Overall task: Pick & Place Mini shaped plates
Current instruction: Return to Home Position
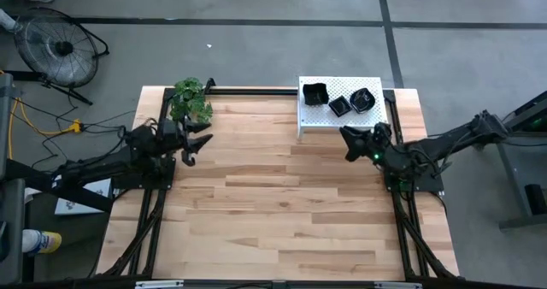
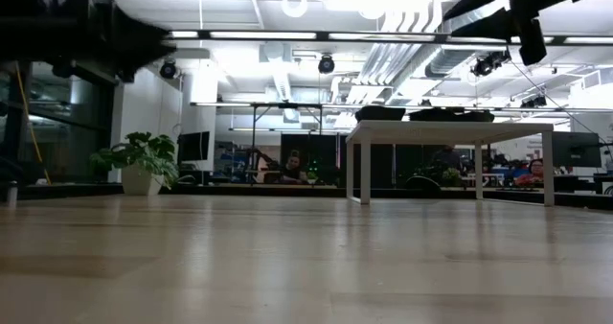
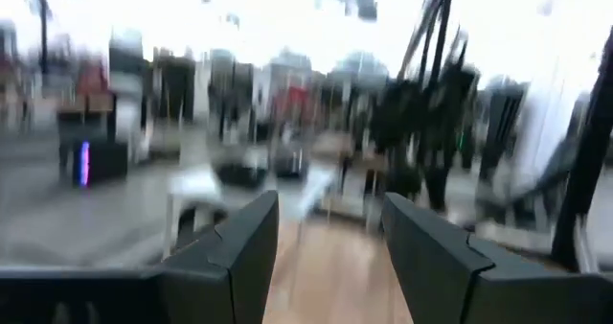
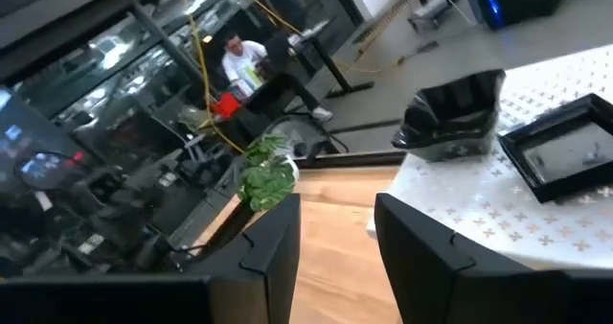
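Observation:
Three glossy black mini plates sit on a white perforated rack (image 1: pixel 318 118) at the table's far right: a rounded one (image 1: pixel 314 93), a square one (image 1: pixel 338 105) and another (image 1: pixel 363 98). The right wrist view shows a wavy-edged plate (image 4: pixel 450 113) and a square plate (image 4: pixel 565 151) resting flat on the rack. My right gripper (image 1: pixel 361 135) (image 4: pixel 335 238) hovers open just near of the rack, holding nothing. My left gripper (image 1: pixel 197 144) (image 3: pixel 330 238) hangs open above the table's left side, also holding nothing. Other plates are out of view.
A small potted plant (image 1: pixel 190 99) stands at the far left corner, close to my left gripper. The rack stands on legs (image 2: pixel 364 171) above the tabletop. Bare wood (image 1: pixel 282 203) spans the middle and near part of the table. A fan (image 1: pixel 55 45) stands on the floor beyond.

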### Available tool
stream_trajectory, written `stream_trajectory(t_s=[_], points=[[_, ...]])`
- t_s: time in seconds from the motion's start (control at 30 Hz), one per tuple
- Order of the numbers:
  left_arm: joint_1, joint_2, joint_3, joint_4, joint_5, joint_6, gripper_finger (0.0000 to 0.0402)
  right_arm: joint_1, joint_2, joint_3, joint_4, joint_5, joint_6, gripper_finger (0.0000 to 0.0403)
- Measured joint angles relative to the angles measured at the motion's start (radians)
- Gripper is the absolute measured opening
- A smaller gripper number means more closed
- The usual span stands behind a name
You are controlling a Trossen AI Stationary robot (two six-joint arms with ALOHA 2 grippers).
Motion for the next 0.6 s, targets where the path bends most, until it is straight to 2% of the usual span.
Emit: stream_trajectory(t_s=[0.13, 0.3, 0.6], points=[[-0.057, 0.004, -0.004, -0.127, -0.073, 0.016, 0.0186, 0.038, -0.015, -0.025, 0.012, 0.037, -0.036, 0.0127], [-0.154, -0.001, -0.020, -0.097, -0.214, 0.023, 0.0186, 0.055, -0.097, -0.112, 0.011, 0.050, -0.011, 0.0126], [-0.320, -0.002, -0.070, -0.102, -0.482, -0.013, 0.0186, 0.018, -0.302, -0.246, 0.036, -0.090, -0.089, 0.0126]])
